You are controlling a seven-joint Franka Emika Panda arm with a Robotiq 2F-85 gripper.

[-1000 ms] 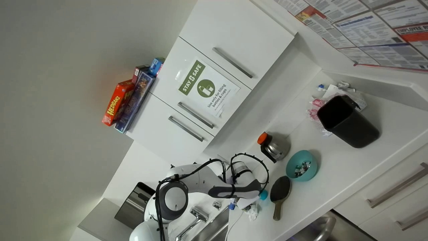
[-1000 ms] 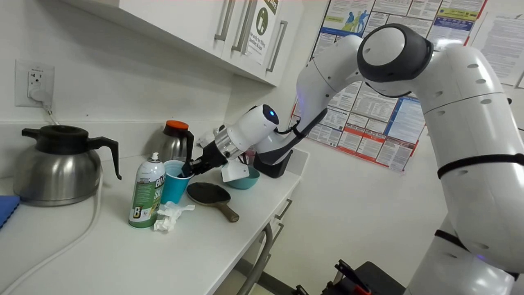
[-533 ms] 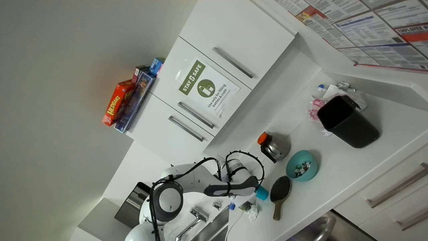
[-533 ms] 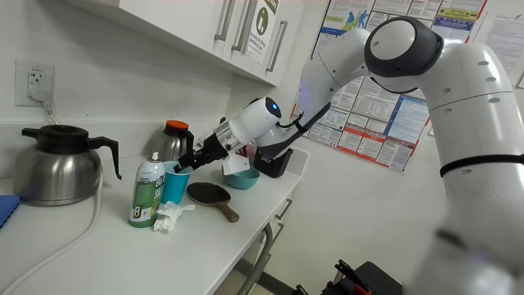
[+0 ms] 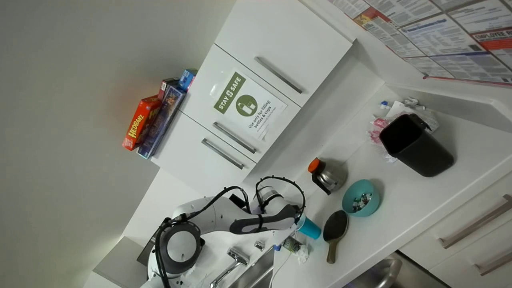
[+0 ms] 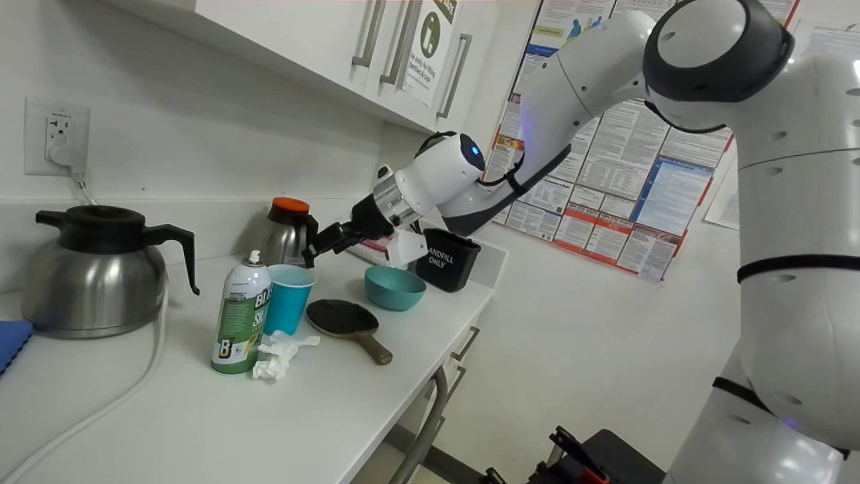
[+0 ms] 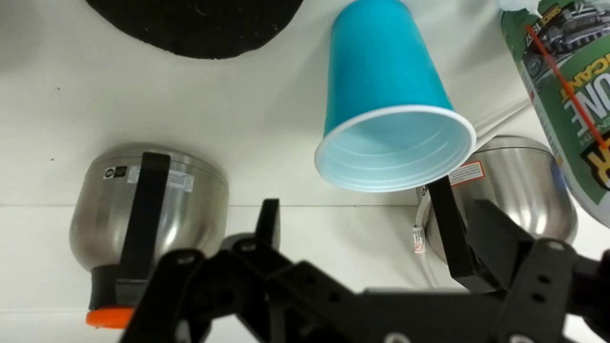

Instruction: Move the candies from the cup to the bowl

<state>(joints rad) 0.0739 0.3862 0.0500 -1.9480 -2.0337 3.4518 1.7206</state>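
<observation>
A green-and-white sign [image 5: 250,106] on the cabinet [image 5: 200,102] says STAY SAFE and "Use only for filling bottles & cups"; the line under that is too small to read. A red box [image 5: 140,124] on top is marked HEDBANZ, and a notice [image 5: 494,37] on the wall shows EMPLOYEE before the picture's edge cuts it off. The black bin [image 6: 449,265] reads ANDFILL ONLY, its first letter unclear. On the green spray can [image 6: 240,316] a big B stands near the foot; in the wrist view, where the lettering is turned over, SINCE and CANT can be picked out. The blue cup [image 6: 289,309] stands upright on the white counter [image 6: 201,430], apart from the can, long axis vertical and mouth up; in the wrist view that mouth faces the lower edge, toward the gripper [image 7: 376,221]. The gripper's fingers are spread wide; in an exterior view the tips appear just above the cup's rim, though whether directly over it I cannot tell. The candies [image 5: 362,203] that show lie loosely heaped in the teal bowl [image 5: 357,187], silvery with touches of green and red, too small to tell their print or which way each points. The bowl sits mouth up between the bin and a dark paddle [image 6: 342,317], whose handle points toward the counter's front edge.
</observation>
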